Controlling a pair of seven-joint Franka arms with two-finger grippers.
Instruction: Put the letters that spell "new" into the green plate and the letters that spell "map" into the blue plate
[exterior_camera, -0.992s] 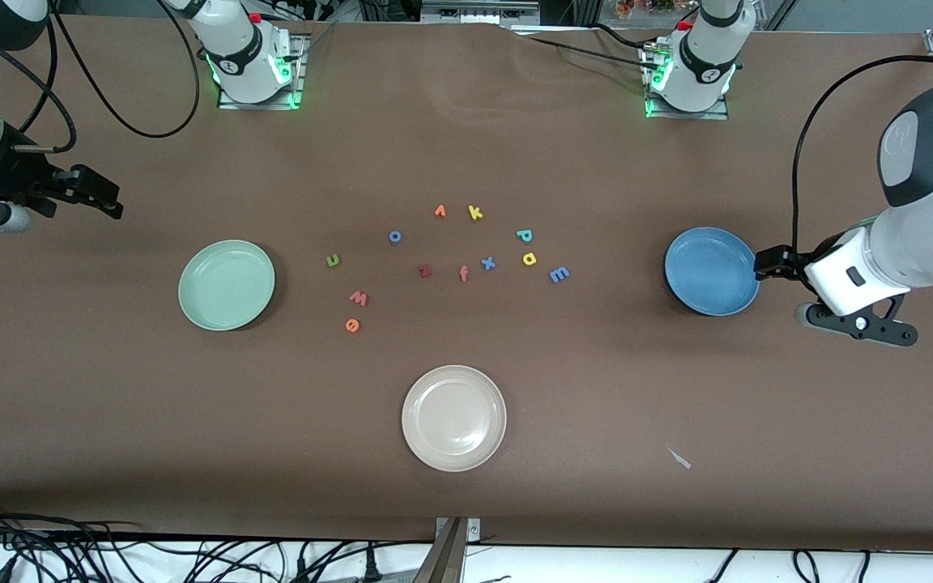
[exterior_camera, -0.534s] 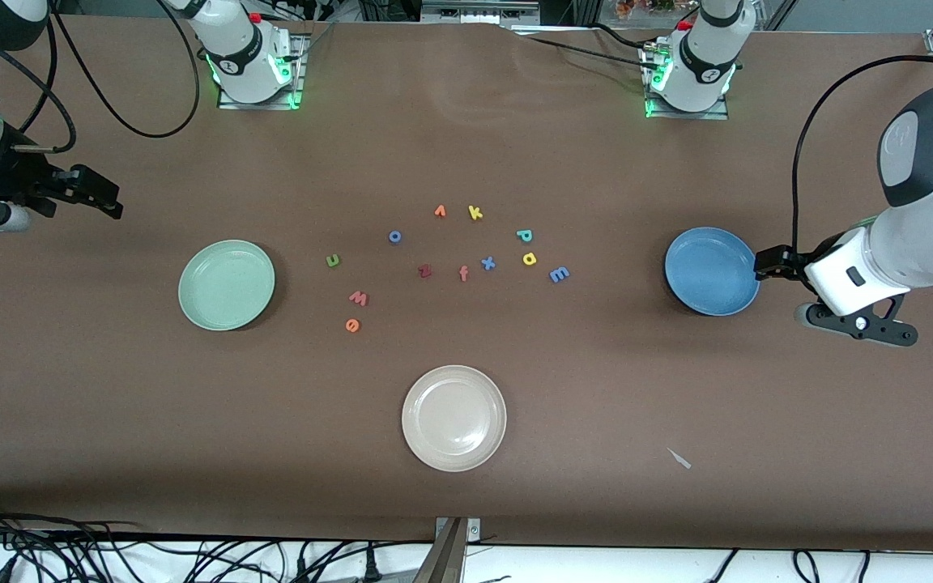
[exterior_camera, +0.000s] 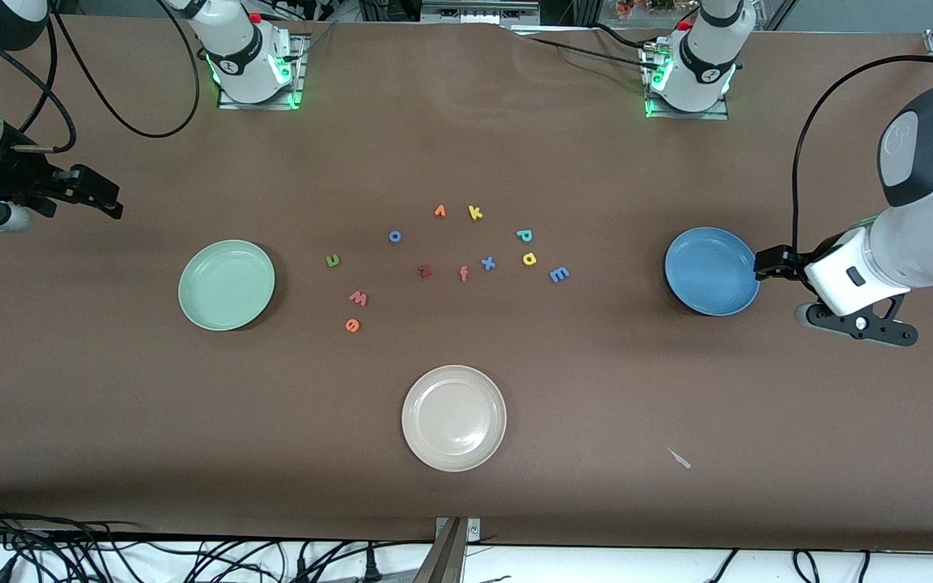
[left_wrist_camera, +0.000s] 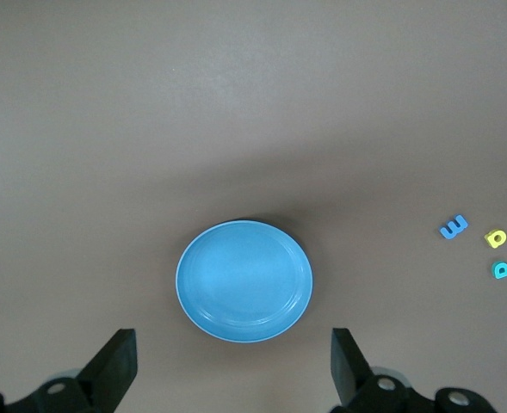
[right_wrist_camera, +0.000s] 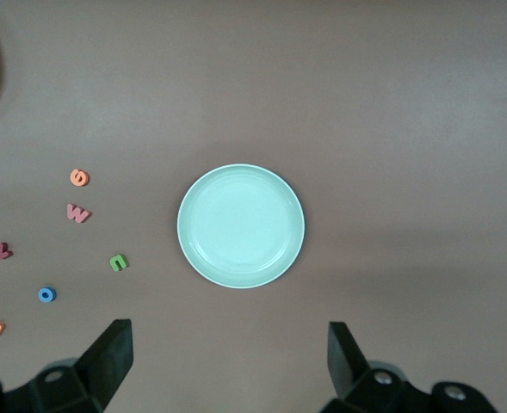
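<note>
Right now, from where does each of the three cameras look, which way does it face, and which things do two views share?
Front view: high across the table, facing both bases; shows both arms, left gripper beside the blue plate, right gripper at its own end.
Left wrist view: looks straight down on the blue plate; its own open jaws show.
Right wrist view: looks straight down on the green plate; its own open jaws show.
Shared: the light blue m in front and left wrist views; the olive-green n in front and right wrist views.

Even overhead light is falling on the desk point(exterior_camera: 466, 502) — shadows are lying soft, everything showing sharp, no glare.
</note>
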